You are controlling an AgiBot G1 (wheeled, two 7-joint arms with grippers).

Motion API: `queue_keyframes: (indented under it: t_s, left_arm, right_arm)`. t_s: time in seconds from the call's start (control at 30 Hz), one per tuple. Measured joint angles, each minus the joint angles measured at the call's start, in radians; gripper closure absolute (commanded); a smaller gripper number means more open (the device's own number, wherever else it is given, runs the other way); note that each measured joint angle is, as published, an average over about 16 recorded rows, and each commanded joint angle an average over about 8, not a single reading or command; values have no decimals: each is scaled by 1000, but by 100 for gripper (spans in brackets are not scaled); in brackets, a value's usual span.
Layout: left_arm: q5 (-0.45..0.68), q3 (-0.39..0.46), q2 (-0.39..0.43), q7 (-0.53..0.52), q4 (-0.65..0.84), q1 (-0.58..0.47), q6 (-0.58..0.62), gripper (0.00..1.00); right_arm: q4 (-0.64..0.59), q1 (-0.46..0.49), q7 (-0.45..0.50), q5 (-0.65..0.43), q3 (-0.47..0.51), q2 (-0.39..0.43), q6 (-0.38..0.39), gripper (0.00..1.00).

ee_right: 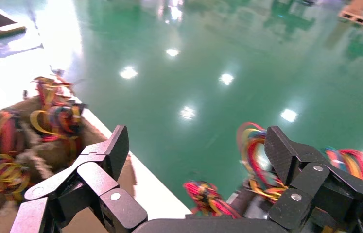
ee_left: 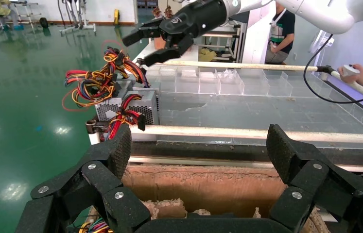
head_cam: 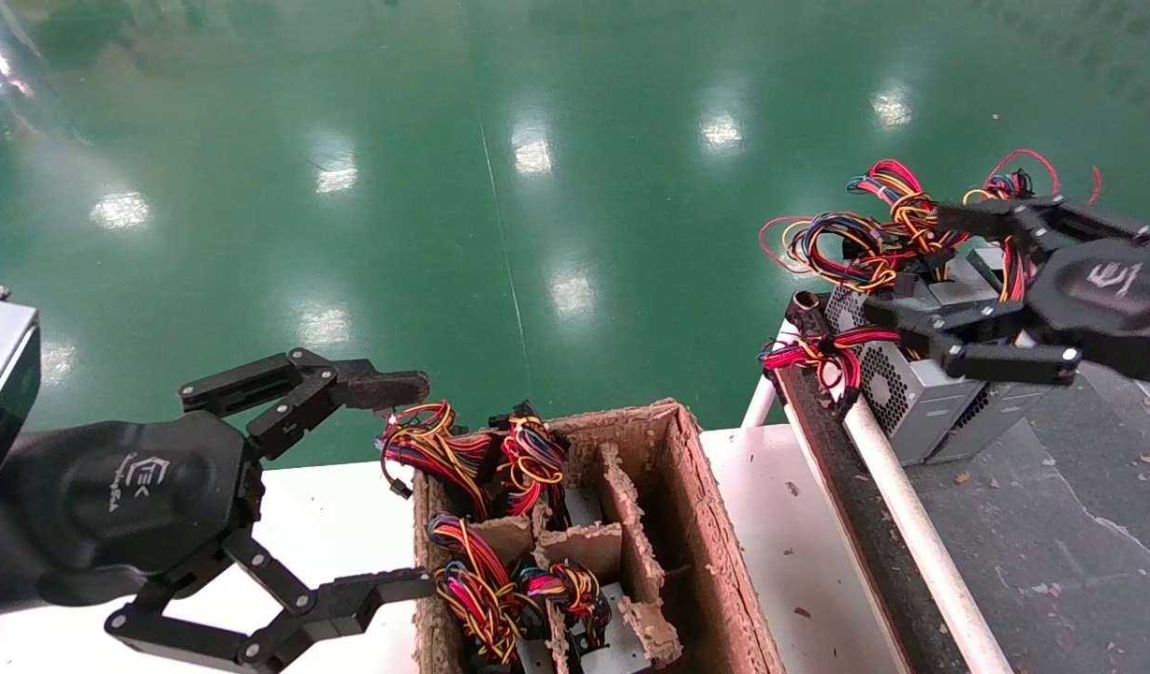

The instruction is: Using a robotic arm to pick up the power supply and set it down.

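The power supply (head_cam: pixel 958 292) is a grey metal box with a perforated side, standing at the far end of the dark belt (head_cam: pixel 1052 524) on my right. Its loose red, yellow and blue wires (head_cam: pixel 874 234) spill upward and outward. My right gripper (head_cam: pixel 907 264) hangs open just above it, fingers spread on either side of the wire bundle and holding nothing. From the left wrist view the power supply (ee_left: pixel 130 104) sits below the right gripper (ee_left: pixel 155 41), with a gap between them. In the right wrist view the right gripper (ee_right: pixel 198 150) frames blurred wires (ee_right: pixel 254 155). My left gripper (head_cam: pixel 401 487) is open beside the cardboard box.
A worn cardboard box (head_cam: pixel 715 524) with dividers holds several more wired units on the white table (head_cam: pixel 799 524). A white rail (head_cam: pixel 911 524) borders the belt. A loose red wire bundle (head_cam: pixel 818 354) hangs at the belt's end. Clear trays (ee_left: pixel 218 80) and a person (ee_left: pixel 281 29) are farther back.
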Motion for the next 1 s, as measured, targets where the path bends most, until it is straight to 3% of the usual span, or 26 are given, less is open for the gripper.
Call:
queue_keyframes:
  t_s: [1.0]
  left_arm:
    - [0,0,0,0,0,0,0,0]
  right_arm:
    - [48,-81,-90,264,-38,-79,-254,0]
